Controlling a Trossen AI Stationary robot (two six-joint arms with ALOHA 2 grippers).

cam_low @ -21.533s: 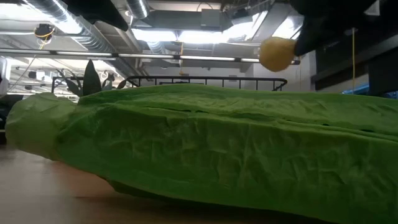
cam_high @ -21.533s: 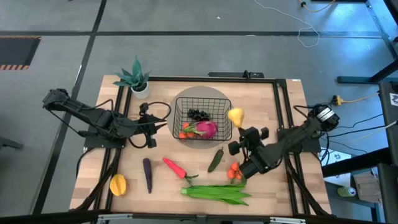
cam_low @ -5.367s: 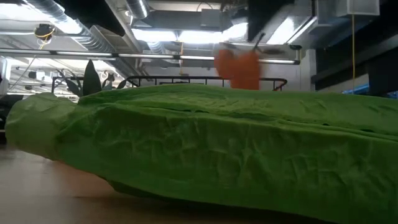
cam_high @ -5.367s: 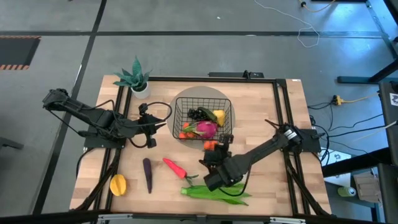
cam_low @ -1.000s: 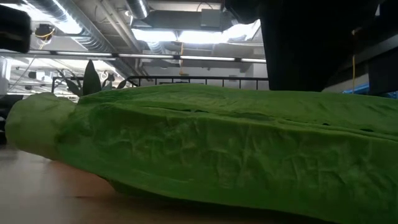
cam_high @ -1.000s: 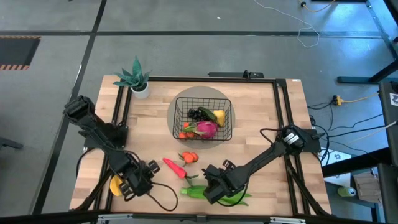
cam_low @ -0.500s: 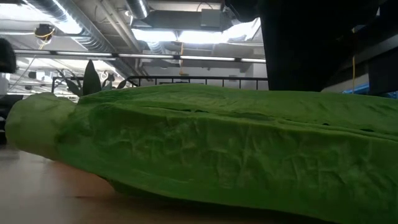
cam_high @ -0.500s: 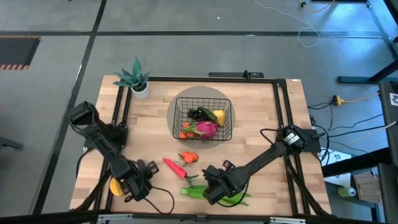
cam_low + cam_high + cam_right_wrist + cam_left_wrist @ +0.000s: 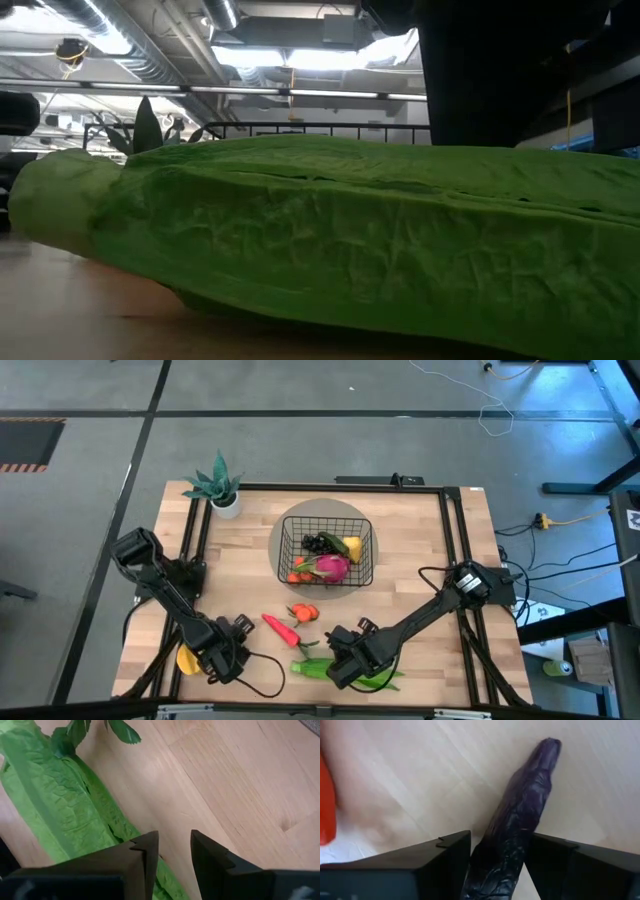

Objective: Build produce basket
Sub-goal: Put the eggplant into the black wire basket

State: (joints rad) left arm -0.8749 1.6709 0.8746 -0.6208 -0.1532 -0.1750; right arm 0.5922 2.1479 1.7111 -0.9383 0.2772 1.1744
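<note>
Ceiling strip lights [image 9: 300,55] are glaring white in the low view, leaving the arm above as a black silhouette. The leafy bundle [image 9: 350,240] is filling that frame, softly blurring at its near edges (the wrist views are washing pale).

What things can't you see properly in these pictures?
- Low view: the long green leafy bundle fills the picture and hides the table's other produce; only the basket rim and the potted plant's leaves peek over it.
- High view: the left hand covers the eggplant, and the arm hides part of the yellow mango.
- Left wrist view: the eggplant sits between the fingers; whether they squeeze it is unclear.
- Right wrist view: the right hand blocks where it meets the bundle.
</note>
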